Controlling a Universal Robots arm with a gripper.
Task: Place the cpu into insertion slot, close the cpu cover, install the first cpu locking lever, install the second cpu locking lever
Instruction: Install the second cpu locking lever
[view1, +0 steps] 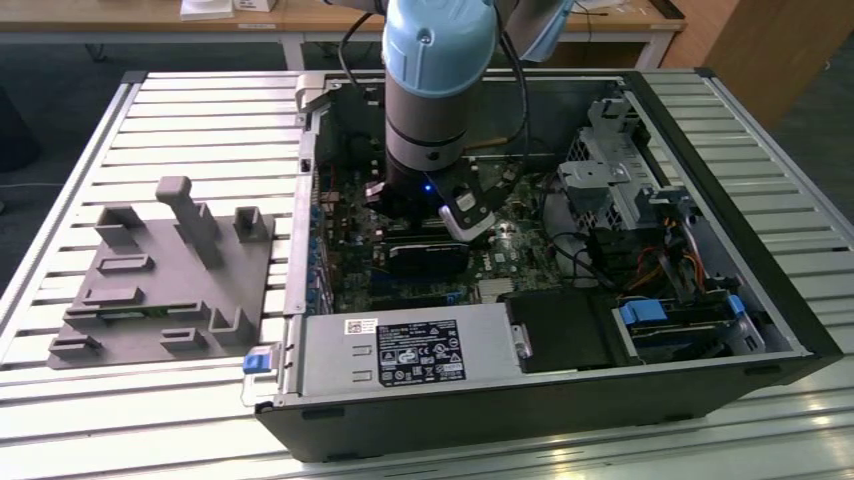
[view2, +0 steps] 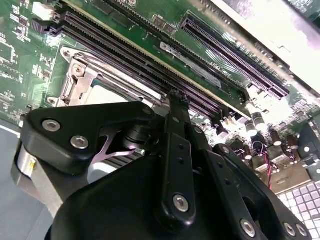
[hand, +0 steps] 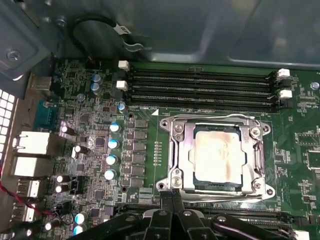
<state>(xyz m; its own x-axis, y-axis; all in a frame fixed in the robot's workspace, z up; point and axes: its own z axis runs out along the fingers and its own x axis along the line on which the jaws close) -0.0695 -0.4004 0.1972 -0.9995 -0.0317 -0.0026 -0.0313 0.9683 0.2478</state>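
Already the cpu (hand: 216, 156) sat in the insertion slot (hand: 189, 176) with the cpu cover (hand: 181, 145) closed down around it, and the gripper (hand: 173, 196), its fingers pressed together on nothing, hovered at the socket's near edge just beside the frame's corner screw. Judging from that, the risk was the closed fingertips catching the cover's edge or slipping off a thin locking lever, which could scrape the motherboard (hand: 100, 125) or leave the cpu loosely clamped.
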